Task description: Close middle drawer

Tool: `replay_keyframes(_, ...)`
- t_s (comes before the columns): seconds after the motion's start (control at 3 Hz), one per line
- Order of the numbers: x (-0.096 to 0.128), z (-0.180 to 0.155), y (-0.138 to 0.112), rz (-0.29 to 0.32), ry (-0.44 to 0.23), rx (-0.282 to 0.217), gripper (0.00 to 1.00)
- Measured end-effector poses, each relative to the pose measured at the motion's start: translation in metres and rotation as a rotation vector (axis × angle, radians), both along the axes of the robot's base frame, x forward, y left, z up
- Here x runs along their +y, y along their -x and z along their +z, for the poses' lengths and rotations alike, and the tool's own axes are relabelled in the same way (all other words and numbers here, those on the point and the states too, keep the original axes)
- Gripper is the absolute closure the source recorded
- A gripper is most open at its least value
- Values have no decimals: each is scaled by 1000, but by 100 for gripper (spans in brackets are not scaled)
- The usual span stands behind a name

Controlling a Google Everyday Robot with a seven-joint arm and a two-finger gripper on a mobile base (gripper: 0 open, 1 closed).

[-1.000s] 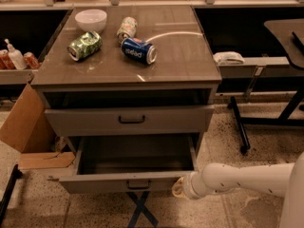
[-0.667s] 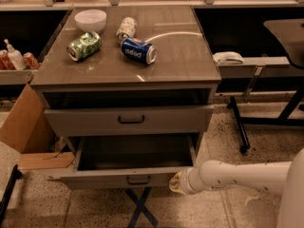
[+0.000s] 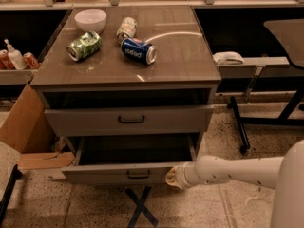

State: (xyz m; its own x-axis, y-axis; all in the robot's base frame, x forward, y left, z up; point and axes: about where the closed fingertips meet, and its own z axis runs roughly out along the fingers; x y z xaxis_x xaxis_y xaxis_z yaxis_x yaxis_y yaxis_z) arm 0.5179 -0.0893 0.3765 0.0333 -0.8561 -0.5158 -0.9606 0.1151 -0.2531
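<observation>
The middle drawer [image 3: 102, 174] is pulled out of the grey cabinet, below the taller top drawer [image 3: 95, 121]. Its low flat front carries a small dark bar handle [image 3: 138, 174], and its dark inside looks empty. The lowest drawer is hidden beneath it. My gripper [image 3: 173, 177] is at the end of my white arm [image 3: 237, 171], which reaches in from the right. The gripper rests against the right end of the middle drawer's front panel.
On the cabinet top [image 3: 180, 61] lie a green can [image 3: 84, 45], a blue can [image 3: 137, 50], another can [image 3: 126, 28] and a white bowl [image 3: 90, 19]. A cardboard box [image 3: 28, 132] stands left of the cabinet. Dark table legs [image 3: 240, 125] are at the right. A dark X [image 3: 139, 208] marks the floor.
The middle drawer's front has moved a little back toward the cabinet. My gripper has moved left and inward with it, staying against the front's right end.
</observation>
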Motion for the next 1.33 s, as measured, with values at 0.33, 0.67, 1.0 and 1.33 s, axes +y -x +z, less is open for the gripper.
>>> replay_keyframes(0.33,1,4,-12,-3,8,-12,100)
replay_keyframes(0.67,0,5,-22,-8,16,-11,100)
replay_keyframes(1.0,-2,2,-34,-11,21,2,100)
replay_keyframes(1.33,-2,-1,-46,-14,27,17,100)
